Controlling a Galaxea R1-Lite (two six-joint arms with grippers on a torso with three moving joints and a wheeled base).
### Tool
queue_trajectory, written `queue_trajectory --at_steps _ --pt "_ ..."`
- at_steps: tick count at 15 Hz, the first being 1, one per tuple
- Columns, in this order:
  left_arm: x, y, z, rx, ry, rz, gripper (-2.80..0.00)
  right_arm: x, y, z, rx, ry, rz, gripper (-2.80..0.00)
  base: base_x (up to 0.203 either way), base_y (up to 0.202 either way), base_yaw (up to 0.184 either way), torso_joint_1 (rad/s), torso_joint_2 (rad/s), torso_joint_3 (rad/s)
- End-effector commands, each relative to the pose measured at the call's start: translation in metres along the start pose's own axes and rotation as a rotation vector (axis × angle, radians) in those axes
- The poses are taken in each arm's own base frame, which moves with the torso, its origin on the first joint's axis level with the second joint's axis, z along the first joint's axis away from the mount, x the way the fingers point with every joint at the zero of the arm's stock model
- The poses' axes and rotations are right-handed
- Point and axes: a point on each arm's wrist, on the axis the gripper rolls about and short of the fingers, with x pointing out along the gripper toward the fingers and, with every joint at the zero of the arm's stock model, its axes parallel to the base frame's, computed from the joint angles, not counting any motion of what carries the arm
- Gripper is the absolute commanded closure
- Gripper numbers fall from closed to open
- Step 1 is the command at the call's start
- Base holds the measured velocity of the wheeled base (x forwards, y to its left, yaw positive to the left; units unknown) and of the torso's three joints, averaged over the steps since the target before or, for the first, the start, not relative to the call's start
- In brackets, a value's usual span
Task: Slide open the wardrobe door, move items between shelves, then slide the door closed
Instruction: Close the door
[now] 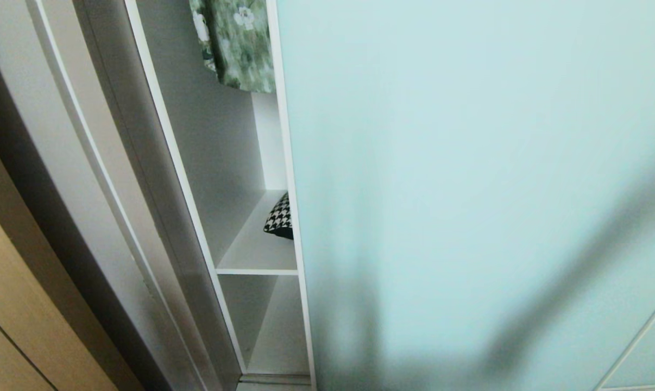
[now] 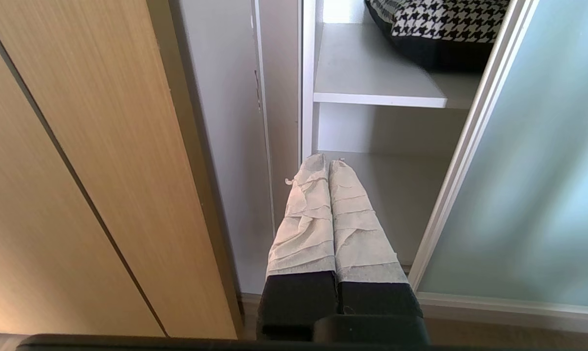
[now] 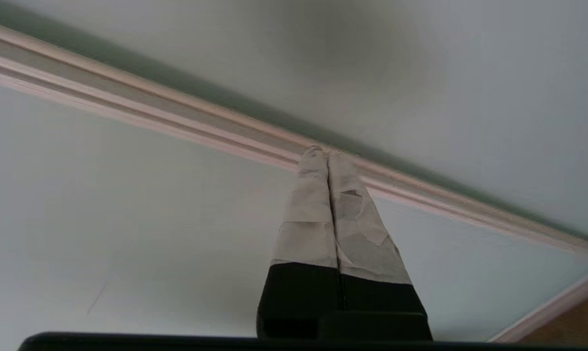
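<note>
The frosted sliding wardrobe door [image 1: 468,190] covers most of the wardrobe. Beside its left edge, a houndstooth textile [image 1: 280,219] lies on a shelf [image 1: 254,255]. The left end effector [image 2: 329,163], pressed closed and empty, points below that shelf. The right end effector [image 3: 326,155], also closed and empty, faces the door's whitish frame rail [image 3: 186,119].

A green floral garment [image 1: 239,43] hung inside the wardrobe, high above the hand. A tan wooden panel [image 2: 79,170] with 1 dark seam stood beside the hand.
</note>
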Motion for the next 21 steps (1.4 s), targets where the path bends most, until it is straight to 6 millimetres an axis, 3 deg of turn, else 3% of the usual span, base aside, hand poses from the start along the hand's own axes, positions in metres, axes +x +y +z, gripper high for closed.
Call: queue_trajectory --at_steps 1,5,11,16,21 --pt "0.0 0.0 0.0 0.0 0.001 0.002 0.0 0.049 -0.019 -0.007 0.032 0.111 0.045 0.0 0.0 0.0 0.0 0.0 0.0 0.0" --pt "0.0 0.0 0.0 0.0 0.0 0.001 0.0 0.079 -0.013 -0.024 0.031 0.179 0.068 0.0 0.0 0.0 0.0 0.0 0.0 0.0" --pt "0.0 0.0 0.0 0.0 0.0 0.002 0.0 0.088 -0.024 -0.022 0.036 0.182 0.066 0.0 0.0 0.0 0.0 0.0 0.0 0.0" --pt "0.0 0.0 0.0 0.0 0.0 0.001 0.0 0.1 -0.044 -0.024 0.043 0.18 0.049 0.0 0.0 0.0 0.0 0.0 0.0 0.0" --pt "0.0 0.0 0.0 0.0 0.0 0.001 0.0 0.13 -0.044 -0.041 0.028 0.16 -0.026 0.0 0.0 0.0 0.0 0.0 0.0 0.0"
